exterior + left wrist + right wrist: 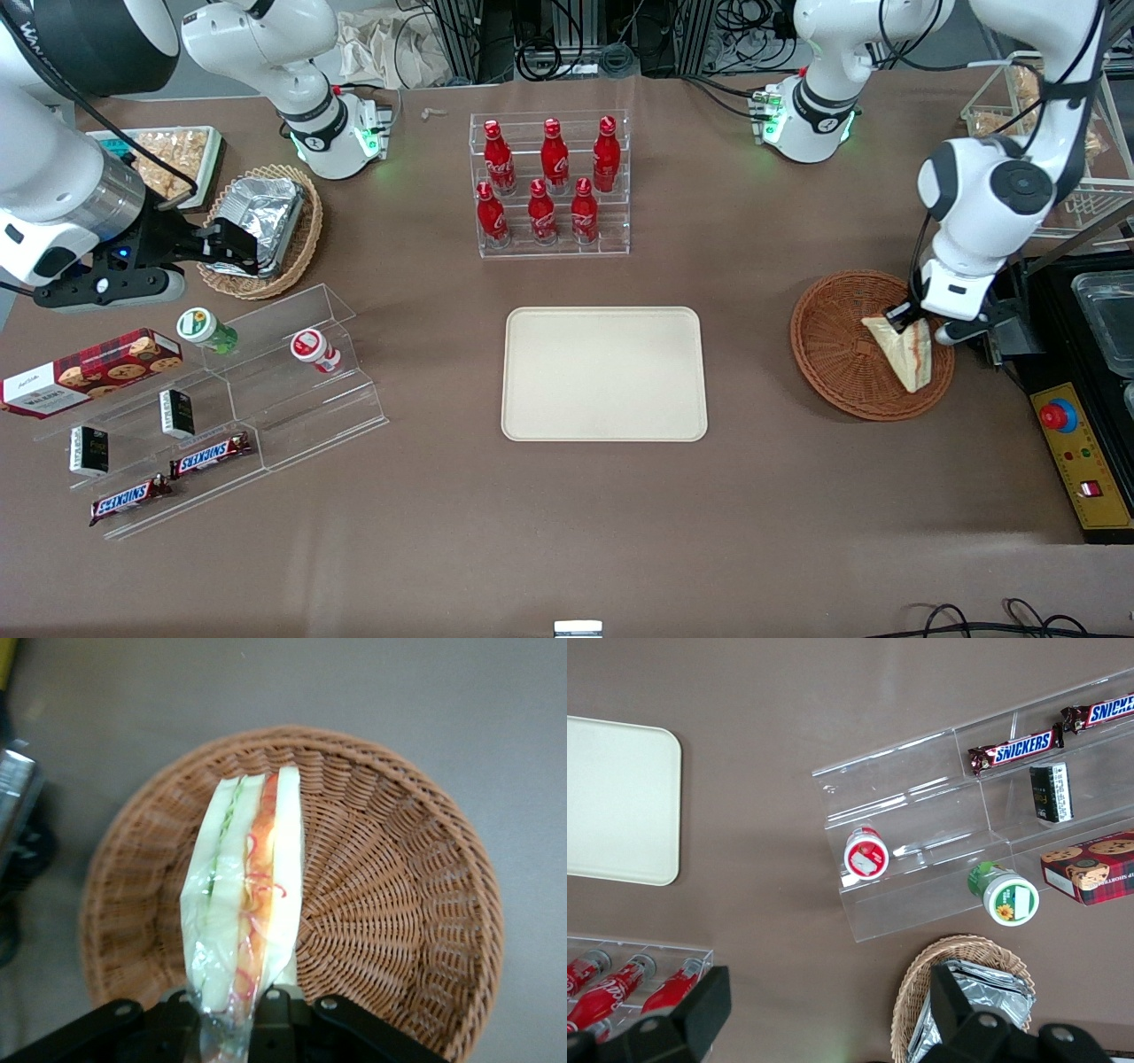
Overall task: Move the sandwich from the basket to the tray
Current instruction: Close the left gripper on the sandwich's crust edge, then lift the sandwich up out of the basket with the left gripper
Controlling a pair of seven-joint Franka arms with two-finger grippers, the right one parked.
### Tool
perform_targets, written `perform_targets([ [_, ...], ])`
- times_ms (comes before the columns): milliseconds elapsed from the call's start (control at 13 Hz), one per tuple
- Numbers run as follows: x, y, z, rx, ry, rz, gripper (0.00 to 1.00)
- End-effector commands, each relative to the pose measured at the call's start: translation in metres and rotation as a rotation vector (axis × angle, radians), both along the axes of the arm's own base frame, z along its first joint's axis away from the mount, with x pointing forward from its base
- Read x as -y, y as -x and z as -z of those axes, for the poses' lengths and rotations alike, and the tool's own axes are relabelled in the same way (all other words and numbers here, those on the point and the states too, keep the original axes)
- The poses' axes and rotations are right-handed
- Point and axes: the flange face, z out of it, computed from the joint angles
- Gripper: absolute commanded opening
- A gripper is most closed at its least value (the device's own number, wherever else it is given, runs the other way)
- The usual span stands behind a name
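The sandwich (pixel 905 351) is a plastic-wrapped wedge of pale bread with red and green filling. My left gripper (pixel 905 321) is shut on its upper end and holds it over the reddish-brown wicker basket (pixel 842 354), at the basket's side toward the working arm's end. In the left wrist view the fingers (pixel 282 1019) pinch the sandwich (pixel 248 895), which hangs above the basket's woven floor (pixel 390 904). The cream-beige tray (pixel 605 373) lies bare at the table's middle, and its corner shows in the right wrist view (pixel 620 797).
A clear rack of red bottles (pixel 549 182) stands farther from the camera than the tray. Clear stepped shelves with snacks (pixel 213 399) and a tan basket of foil packs (pixel 261 226) lie toward the parked arm's end. A control box with a red button (pixel 1076 452) sits beside the basket.
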Motion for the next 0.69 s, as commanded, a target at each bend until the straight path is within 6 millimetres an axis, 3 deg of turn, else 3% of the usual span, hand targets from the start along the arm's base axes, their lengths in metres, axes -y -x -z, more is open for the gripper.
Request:
perform_targets([
  [0,-0.009,-0.023,-0.075,-0.105,-0.031,0.046,0.00],
  [154,-0.014,-0.038,-0.137,-0.196,-0.024,0.071,0.00],
  [385,-0.014,-0.040,-0.226,-0.257,0.014,0.112,0.00],
  [462,-0.009,-0.039,-0.256,-0.262,0.034,0.137,0.00],
  [538,0.003,-0.041,-0.274,-0.258,0.075,0.171,0.00],
  [615,0.029,-0.040,-0.280,-0.259,0.097,0.200,0.00],
])
